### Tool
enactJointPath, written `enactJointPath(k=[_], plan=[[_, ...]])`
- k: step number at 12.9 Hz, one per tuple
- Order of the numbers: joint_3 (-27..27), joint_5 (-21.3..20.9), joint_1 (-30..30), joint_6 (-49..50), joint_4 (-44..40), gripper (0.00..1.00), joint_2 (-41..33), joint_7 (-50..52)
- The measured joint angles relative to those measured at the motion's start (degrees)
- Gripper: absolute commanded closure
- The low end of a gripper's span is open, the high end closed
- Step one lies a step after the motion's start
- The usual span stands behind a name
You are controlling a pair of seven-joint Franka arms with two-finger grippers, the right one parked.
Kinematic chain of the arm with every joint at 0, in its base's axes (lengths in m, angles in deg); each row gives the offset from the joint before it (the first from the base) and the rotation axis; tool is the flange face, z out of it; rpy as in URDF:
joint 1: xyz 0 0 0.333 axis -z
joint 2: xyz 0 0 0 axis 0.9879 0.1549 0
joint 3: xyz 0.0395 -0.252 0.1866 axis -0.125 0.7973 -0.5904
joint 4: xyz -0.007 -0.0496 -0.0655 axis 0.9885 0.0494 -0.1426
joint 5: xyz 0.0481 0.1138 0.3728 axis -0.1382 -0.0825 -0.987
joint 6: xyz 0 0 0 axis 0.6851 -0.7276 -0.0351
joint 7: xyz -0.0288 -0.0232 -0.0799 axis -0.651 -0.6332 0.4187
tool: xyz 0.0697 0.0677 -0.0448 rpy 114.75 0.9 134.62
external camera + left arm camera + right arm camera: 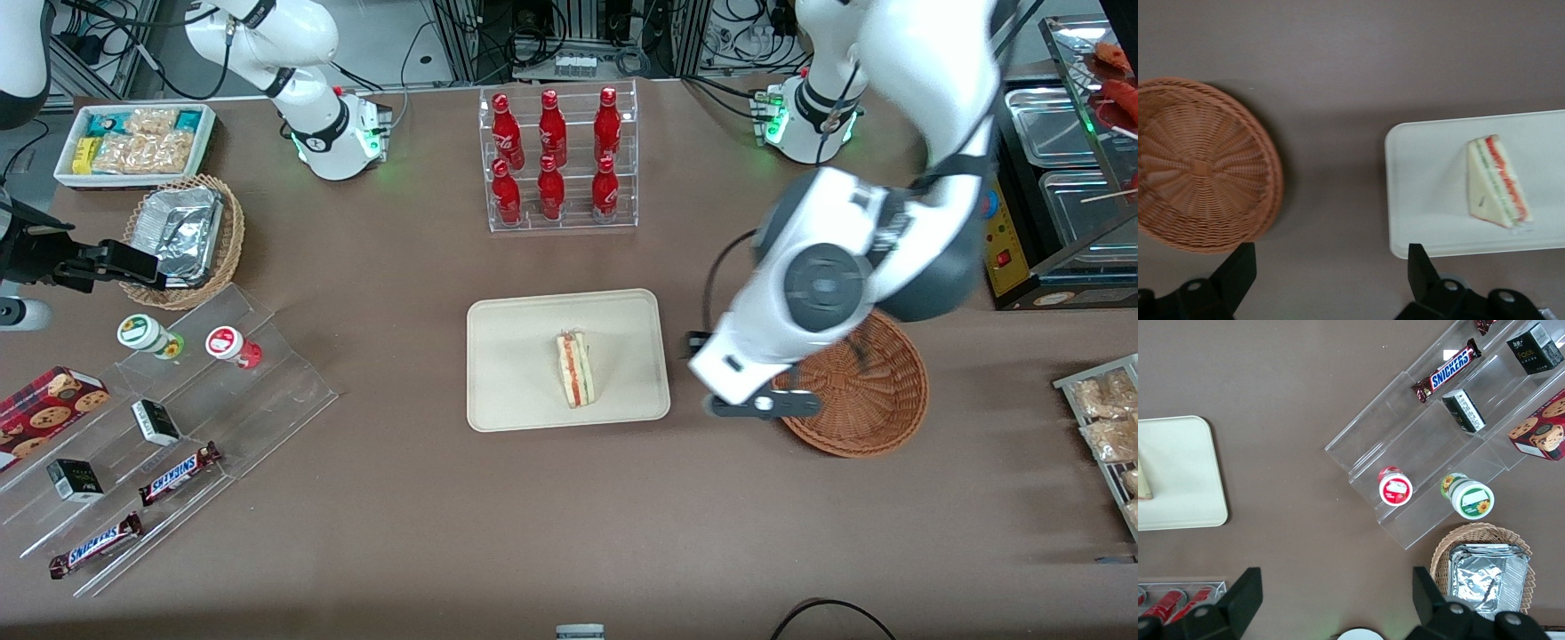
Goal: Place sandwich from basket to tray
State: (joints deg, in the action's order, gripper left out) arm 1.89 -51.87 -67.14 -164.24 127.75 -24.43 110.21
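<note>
Though wedge-shaped, sandwich [576, 369] upright on tray [516, 347]

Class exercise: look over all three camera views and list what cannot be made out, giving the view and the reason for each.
1. Part of the basket, front view: the working arm covers it.
2. The gripper, open above bare table between basket and tray: in the front view the arm hides part of its fingers.
3. The sandwich: the right wrist view's edge cuts off all but a corner.
4. The sandwich filling: too small to identify in the front view.
</note>
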Motion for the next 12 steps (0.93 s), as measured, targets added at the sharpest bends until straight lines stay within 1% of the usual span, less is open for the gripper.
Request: enactJointPath(k=[3,5,8,12], plan=[[-0.02,1.36,-5.74,0.02,4.60,0.00,-4.30,-6.92],[-0.03,1.49,-8.50,0.03,6.86,0.00,-6.37,-8.99],[-0.06,1.54,-11.27,0.07,10.80,0.00,-10.29,-12.43],[-0.23,1.52,-14.08,0.94,16.77,0.00,-17.01,-13.77]])
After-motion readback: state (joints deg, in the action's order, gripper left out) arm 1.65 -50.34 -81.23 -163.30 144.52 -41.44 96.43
